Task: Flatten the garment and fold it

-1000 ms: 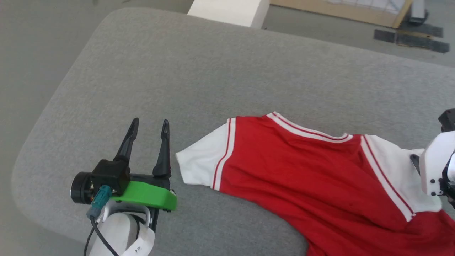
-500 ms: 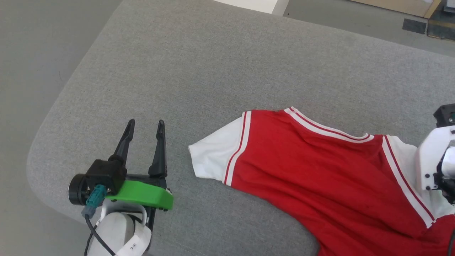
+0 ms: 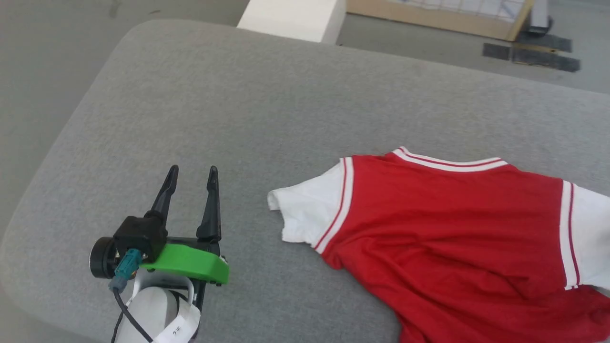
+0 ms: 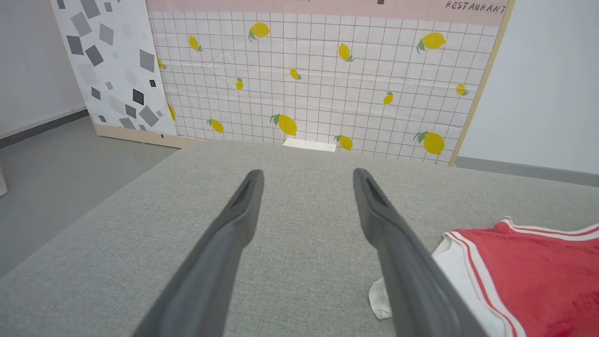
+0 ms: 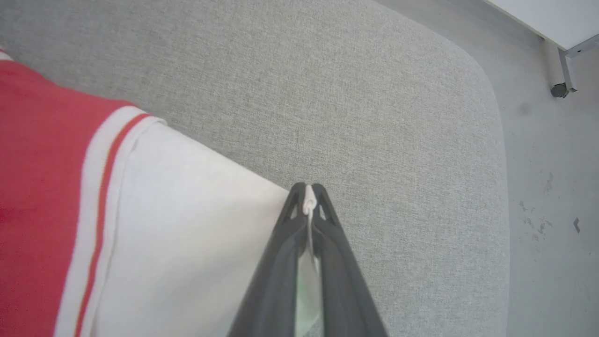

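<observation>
Garment, a red jersey-knit T-shirt with white short sleeves and red-and-white striped trim, lies on the wide grey fabric-covered cushion (no print shows, so which face is uppermost cannot be told). Its striped neckline faces the far side. The body runs toward the near edge and out of the head view at lower right, with slack wrinkles across the red panel.

Right gripper: two dark fingers closed tip to tip, with a sliver of white cloth pinched between them at the outer corner of the right-hand white sleeve. That sleeve is lifted off the cushion toward the fingers.

Left gripper: fingers spread wide, holding nothing, poised over bare cushion with tips pointing away from the robot.

Governing relation: the shoulder-to-shoulder axis of the garment runs across the cushion, left to right. The left-hand white sleeve is the end nearest the left gripper. It lies to that gripper's right, level with its fingers, near but apart, with bare cushion between. In the left wrist view the same sleeve sits just beside the right-hand finger. Its cuff appears bunched and partly turned under.

Assessment: flattening stage, folding not begun. With one sleeve secured, the next move likely falls to the left arm: travel right, pinch the loose cuff, and pull outward along the shoulder axis. Risk: a grab at the bunched cuff may take two layers.
</observation>
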